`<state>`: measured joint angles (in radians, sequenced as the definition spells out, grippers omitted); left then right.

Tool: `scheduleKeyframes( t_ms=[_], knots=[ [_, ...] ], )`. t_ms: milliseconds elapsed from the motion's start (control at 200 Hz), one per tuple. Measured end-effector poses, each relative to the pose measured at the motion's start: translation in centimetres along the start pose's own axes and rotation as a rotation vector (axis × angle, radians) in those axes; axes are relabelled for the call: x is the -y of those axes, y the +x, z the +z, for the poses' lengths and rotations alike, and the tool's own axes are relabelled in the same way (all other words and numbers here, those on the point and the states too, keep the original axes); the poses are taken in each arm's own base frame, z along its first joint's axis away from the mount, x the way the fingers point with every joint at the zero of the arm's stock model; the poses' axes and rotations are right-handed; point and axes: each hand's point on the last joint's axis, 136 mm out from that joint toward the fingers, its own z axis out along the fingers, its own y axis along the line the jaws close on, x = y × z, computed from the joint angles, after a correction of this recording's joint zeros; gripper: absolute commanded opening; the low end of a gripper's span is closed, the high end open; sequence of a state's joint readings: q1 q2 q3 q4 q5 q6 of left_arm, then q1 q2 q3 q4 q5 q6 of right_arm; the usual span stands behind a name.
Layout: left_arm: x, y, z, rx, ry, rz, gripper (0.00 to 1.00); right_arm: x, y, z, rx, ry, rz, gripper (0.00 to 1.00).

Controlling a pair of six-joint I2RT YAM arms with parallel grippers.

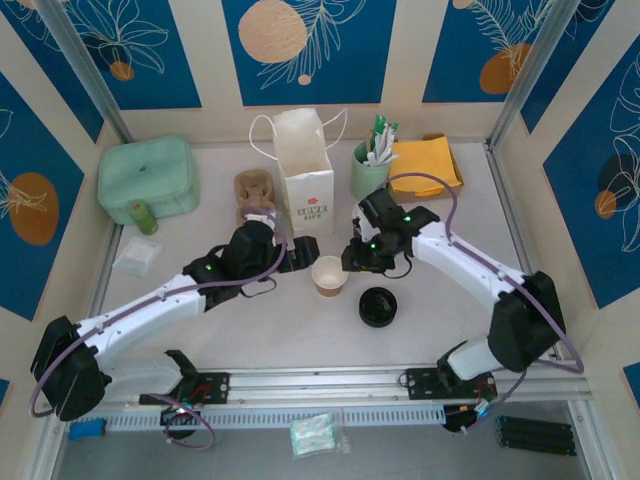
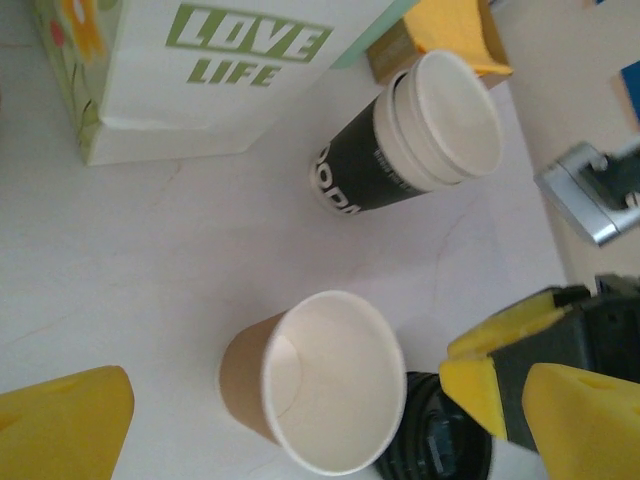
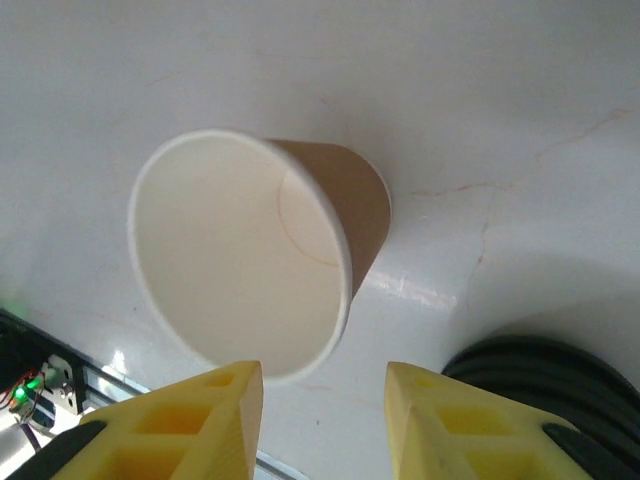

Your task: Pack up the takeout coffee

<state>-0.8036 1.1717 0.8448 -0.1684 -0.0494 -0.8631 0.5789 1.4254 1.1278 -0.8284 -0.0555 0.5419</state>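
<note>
The takeout coffee (image 1: 328, 276) is a lidless kraft-brown paper cup with a white rim, standing upright at mid-table. In the left wrist view the cup (image 2: 322, 388) sits between and ahead of the wide-open fingers of my left gripper (image 2: 320, 435). My left gripper (image 1: 303, 252) is just left of the cup and my right gripper (image 1: 352, 258) just right of it. In the right wrist view the cup (image 3: 250, 262) stands just beyond the fingertips, nearer the left one. My right gripper (image 3: 323, 420) is open, with bare table between its fingers.
A white paper bag (image 1: 305, 176) printed "LOVE LIFE" stands behind the cup. A black round lid (image 1: 378, 306) lies to its right. A white cup with a black band (image 2: 415, 140) is near yellow napkins (image 1: 426, 163). A green utensil cup (image 1: 369, 172) and a green case (image 1: 147, 178) are at the back.
</note>
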Motion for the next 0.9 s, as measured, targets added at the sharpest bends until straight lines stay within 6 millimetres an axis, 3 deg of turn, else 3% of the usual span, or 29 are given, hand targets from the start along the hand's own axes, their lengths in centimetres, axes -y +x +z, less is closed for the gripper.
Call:
scheduleKeyframes(
  t_ms=[175, 425, 735, 900],
  knots=[
    [2.7, -3.1, -2.3, 0.034, 0.002, -0.085, 1.00, 0.0, 2.5, -2.4, 0.006, 0.031, -0.035, 0.38],
    [5.5, -7.2, -6.1, 0.100, -0.019, -0.253, 1.00, 2.2, 8.2, -0.6, -0.162, 0.177, -0.077, 0.41],
    [8.3, -9.8, -8.2, 0.120, -0.061, -0.386, 0.99, 2.9, 10.1, 1.4, -0.259, 0.289, -0.115, 0.46],
    [9.5, -10.1, -8.0, 0.096, -0.105, -0.441, 0.99, 3.6, 10.4, 2.5, -0.296, 0.342, -0.124, 0.44]
  ],
)
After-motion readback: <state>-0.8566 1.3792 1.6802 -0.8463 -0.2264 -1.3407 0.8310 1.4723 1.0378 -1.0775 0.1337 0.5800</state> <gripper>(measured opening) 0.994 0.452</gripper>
